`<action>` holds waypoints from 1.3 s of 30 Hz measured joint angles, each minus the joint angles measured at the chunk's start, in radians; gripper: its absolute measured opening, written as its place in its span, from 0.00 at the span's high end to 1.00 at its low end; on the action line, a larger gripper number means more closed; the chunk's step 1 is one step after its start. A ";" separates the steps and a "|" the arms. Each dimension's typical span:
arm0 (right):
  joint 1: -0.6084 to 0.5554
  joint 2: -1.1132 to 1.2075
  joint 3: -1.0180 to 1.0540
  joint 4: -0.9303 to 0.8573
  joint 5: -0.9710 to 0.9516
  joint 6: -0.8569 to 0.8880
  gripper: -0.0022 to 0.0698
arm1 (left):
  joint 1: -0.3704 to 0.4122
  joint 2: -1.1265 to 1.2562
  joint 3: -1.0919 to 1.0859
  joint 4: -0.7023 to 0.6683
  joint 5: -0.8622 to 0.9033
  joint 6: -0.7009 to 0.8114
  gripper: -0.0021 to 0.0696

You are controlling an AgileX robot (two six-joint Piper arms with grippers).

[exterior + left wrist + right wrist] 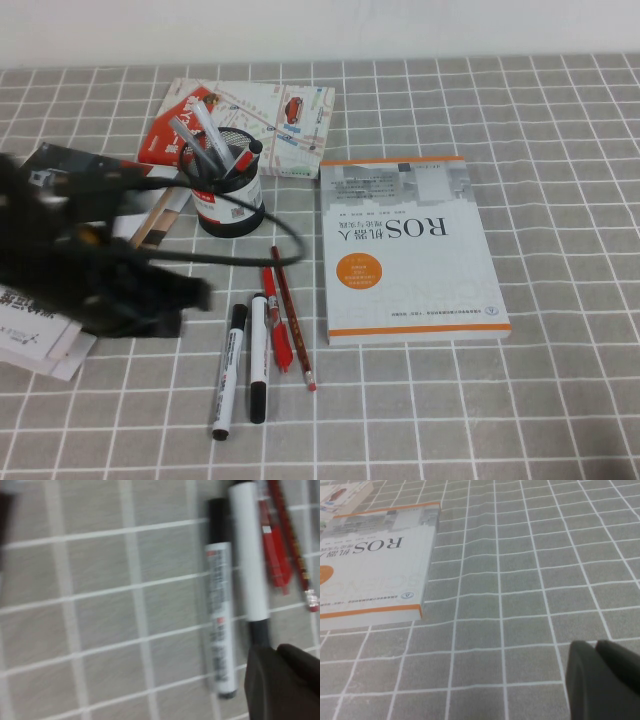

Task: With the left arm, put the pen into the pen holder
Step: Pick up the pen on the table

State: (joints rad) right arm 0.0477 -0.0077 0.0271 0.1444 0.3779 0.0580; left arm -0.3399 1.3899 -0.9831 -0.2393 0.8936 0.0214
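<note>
The left arm [90,270], a blurred black mass with cables, hangs over the left side of the table [560,400], just left of a row of writing tools. The pen [229,372] lies flat on the checked cloth, black cap toward the holder [229,200], whitish end toward the robot. Beside it, nearly touching, lies a white marker [259,358], then a red pen [276,320] and a red pencil [292,318]. The mesh holder stands upright beyond them, already stocked with several pens, near a map booklet [270,120]. A white ROS book [410,250] lies to the right.

In the left wrist view, the pen [218,620] lies free beneath the left gripper [280,685]; whether its jaws are apart cannot be told. The right gripper [602,680] hovers over bare cloth near the book's corner, its jaws equally unreadable.
</note>
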 joint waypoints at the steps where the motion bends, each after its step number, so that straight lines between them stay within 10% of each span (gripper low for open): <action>1: 0.000 0.000 0.000 0.000 0.000 0.000 0.99 | -0.024 0.027 -0.018 0.002 0.000 -0.003 0.97; 17: 0.000 0.000 0.000 0.000 0.000 0.000 0.99 | -0.135 0.204 -0.115 0.076 0.002 -0.027 0.97; 26: 0.000 0.000 0.000 0.000 0.000 0.000 0.99 | -0.138 0.262 -0.154 0.084 0.019 0.005 0.61; 39: 0.000 0.000 0.000 0.000 0.000 0.000 0.99 | -0.138 0.373 -0.156 0.128 0.014 -0.079 0.56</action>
State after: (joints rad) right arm 0.0477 -0.0077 0.0271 0.1444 0.3779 0.0580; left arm -0.4776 1.7633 -1.1392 -0.1113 0.9079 -0.0571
